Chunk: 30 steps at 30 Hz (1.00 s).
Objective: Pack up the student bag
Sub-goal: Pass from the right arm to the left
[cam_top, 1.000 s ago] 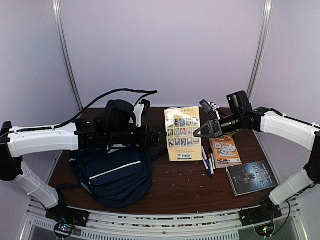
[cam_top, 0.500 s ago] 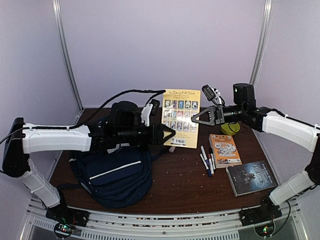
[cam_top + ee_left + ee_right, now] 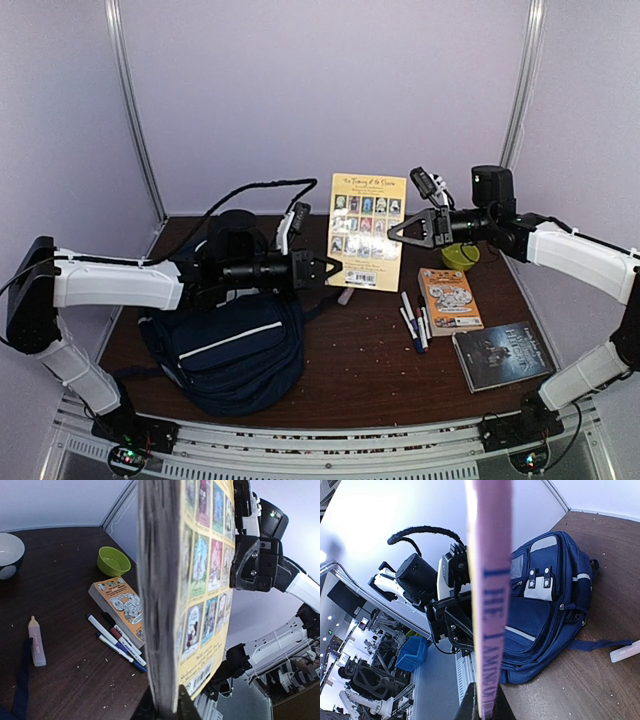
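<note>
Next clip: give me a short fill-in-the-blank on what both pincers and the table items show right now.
1. The left pincer and the right pincer both grip an upright book whose cover is ___.
2. The student bag lies beneath the ___ arm.
3. The bowl behind the orange book is coloured ___.
Missing words: yellow; left; green.
</note>
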Motion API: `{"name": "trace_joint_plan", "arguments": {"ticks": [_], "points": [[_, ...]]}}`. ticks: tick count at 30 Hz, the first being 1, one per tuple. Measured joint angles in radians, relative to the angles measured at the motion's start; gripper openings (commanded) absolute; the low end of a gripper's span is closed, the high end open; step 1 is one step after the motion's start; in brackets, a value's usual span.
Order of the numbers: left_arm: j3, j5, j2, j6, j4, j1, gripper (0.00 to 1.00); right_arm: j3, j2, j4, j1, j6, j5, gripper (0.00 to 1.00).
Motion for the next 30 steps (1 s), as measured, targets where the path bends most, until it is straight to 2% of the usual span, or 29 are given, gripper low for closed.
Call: {"name": "trace_joint_plan", "arguments": {"ticks": [1, 6, 9, 11, 13, 15, 20, 24, 30], "points": [[-0.006, 0.005, 0.000, -0.003, 0.009, 0.000, 0.00, -0.001, 0.000, 0.000, 0.000, 0.000, 0.000, 0.00], [-0.019, 0.042, -0.001, -0.022, 0.037, 0.004, 0.00, -0.010, 0.000, 0.003, -0.003, 0.000, -0.007, 0.03], [-0.024, 0.067, -0.001, -0.030, 0.047, 0.009, 0.00, -0.011, 0.000, 0.002, -0.003, -0.007, -0.006, 0.25], [-0.027, 0.076, -0.010, -0.032, 0.040, 0.008, 0.00, -0.010, 0.000, -0.007, -0.004, -0.028, 0.002, 0.36], [-0.035, 0.072, -0.043, -0.031, -0.018, 0.006, 0.00, -0.003, 0.000, -0.037, -0.004, -0.063, 0.011, 0.44], [-0.036, 0.047, -0.107, -0.024, -0.139, 0.006, 0.00, 0.019, 0.000, -0.092, -0.004, -0.122, 0.026, 0.47], [-0.014, -0.085, -0.312, -0.004, -0.496, 0.026, 0.00, 0.085, 0.000, -0.236, -0.005, -0.296, 0.079, 0.45], [0.000, -0.160, -0.449, -0.008, -0.716, 0.088, 0.00, 0.117, 0.016, -0.334, 0.026, -0.436, 0.176, 0.36], [0.006, -0.238, -0.597, -0.018, -1.035, 0.225, 0.00, 0.171, 0.093, -0.447, 0.203, -0.661, 0.363, 0.22]]}}
